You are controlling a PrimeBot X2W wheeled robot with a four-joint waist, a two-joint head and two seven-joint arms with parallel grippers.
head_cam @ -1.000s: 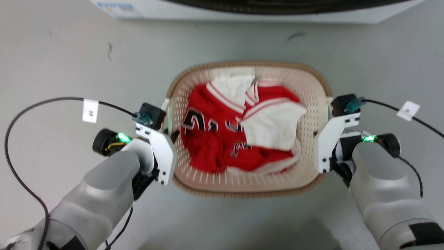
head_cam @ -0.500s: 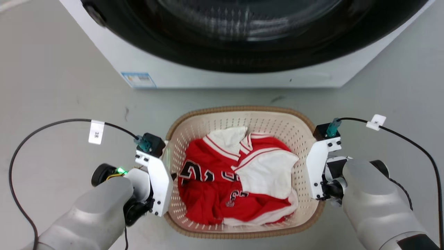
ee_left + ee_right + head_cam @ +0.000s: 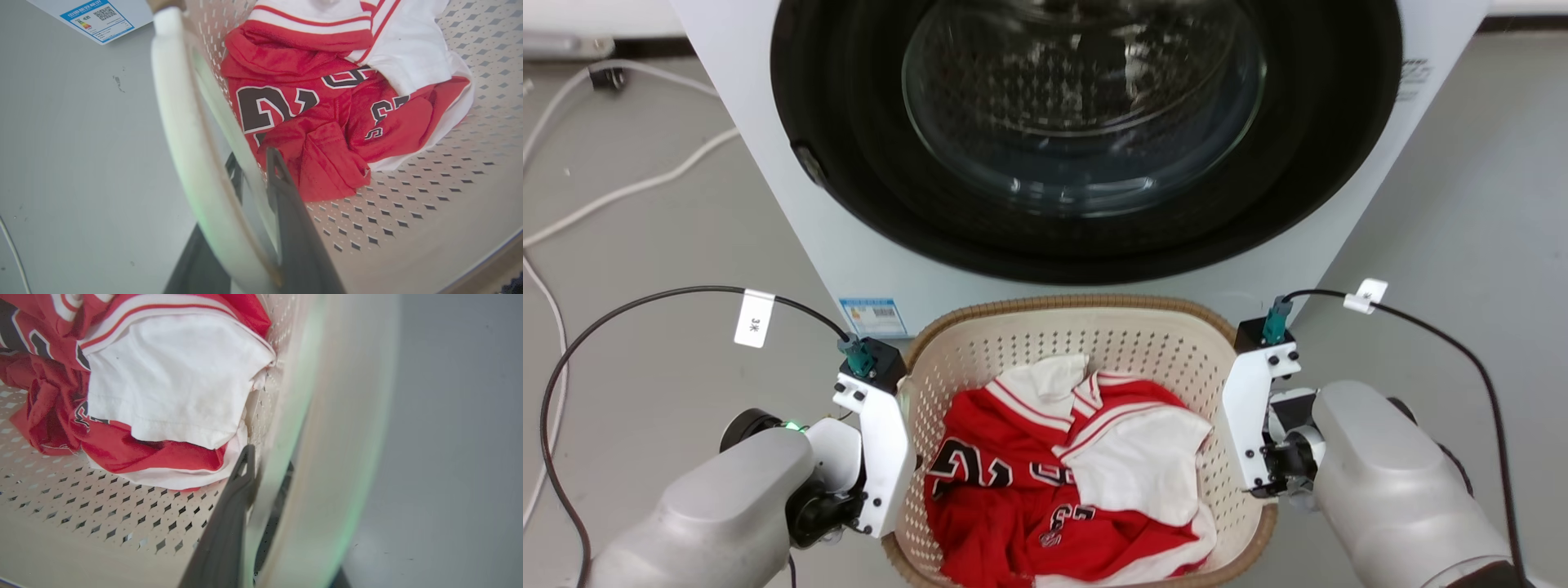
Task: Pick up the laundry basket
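Note:
The laundry basket (image 3: 1070,305), cream with perforated walls and a brown woven rim, hangs between my two arms just in front of the washer. Red and white jerseys (image 3: 1062,490) lie in it. My left gripper (image 3: 907,467) is at the basket's left side. In the left wrist view that gripper (image 3: 253,159) is shut on the white side handle (image 3: 184,134), one finger inside the wall and one outside. My right gripper (image 3: 1248,457) is at the right side. In the right wrist view it (image 3: 265,467) is shut on the other white handle (image 3: 335,416) in the same way.
The white washing machine (image 3: 849,269) stands right behind the basket, its dark round door (image 3: 1086,122) closed. White cables (image 3: 621,192) trail over the grey floor at the far left. Open grey floor lies on both sides of the washer.
The head camera has swung up, bringing more of the washer front into view. Both grippers keep their hold on the handles, and the basket now overlaps the washer's lower front.

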